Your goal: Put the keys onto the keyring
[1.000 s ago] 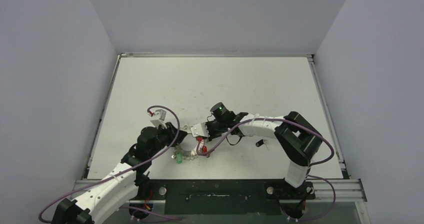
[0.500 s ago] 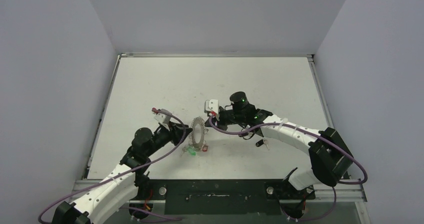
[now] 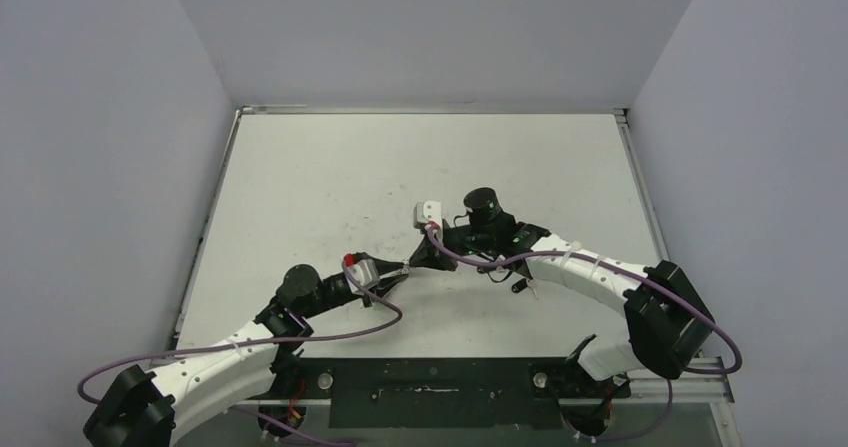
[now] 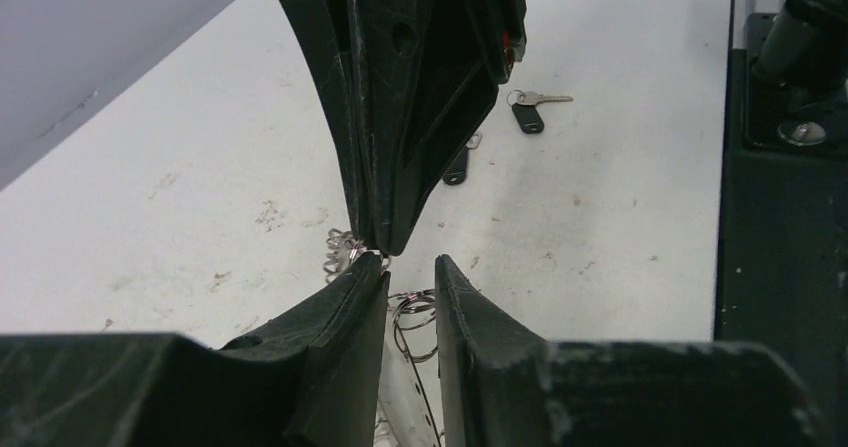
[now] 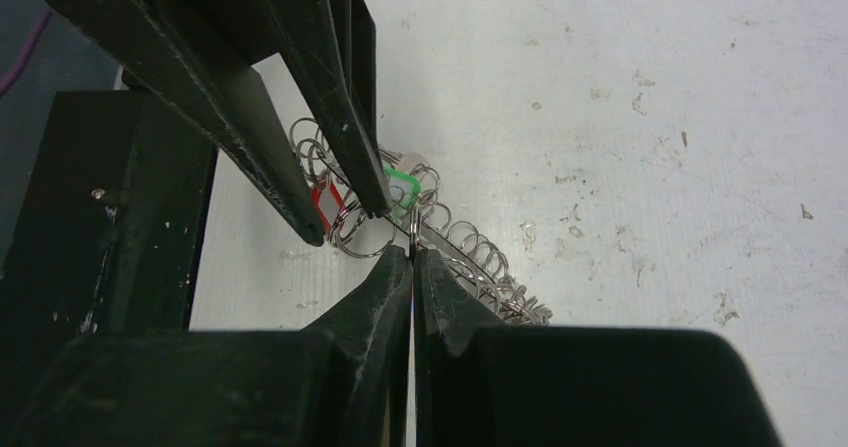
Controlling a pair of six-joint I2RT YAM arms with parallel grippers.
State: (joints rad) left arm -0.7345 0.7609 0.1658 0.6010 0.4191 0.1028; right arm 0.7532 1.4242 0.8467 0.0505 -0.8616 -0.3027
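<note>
Both arms reach well above the middle of the table (image 3: 420,157) and meet tip to tip: left arm (image 3: 230,352) stretched in from near-left, right arm (image 3: 590,272) elbowed in from near-right. Left claw (image 4: 410,262) is part-closed, clamped across the keyring (image 5: 480,257) band by the red tag (image 5: 325,207), and right claw (image 5: 412,252) is nearly closed, tips pinching thin wire at the ring's edge. Keyring sits between the claws well clear of the table, grey with coiled frilly rim and green tag (image 5: 403,189); both keys (image 4: 527,117) lie loose on the table beside the right arm, black heads, silver blades.
</note>
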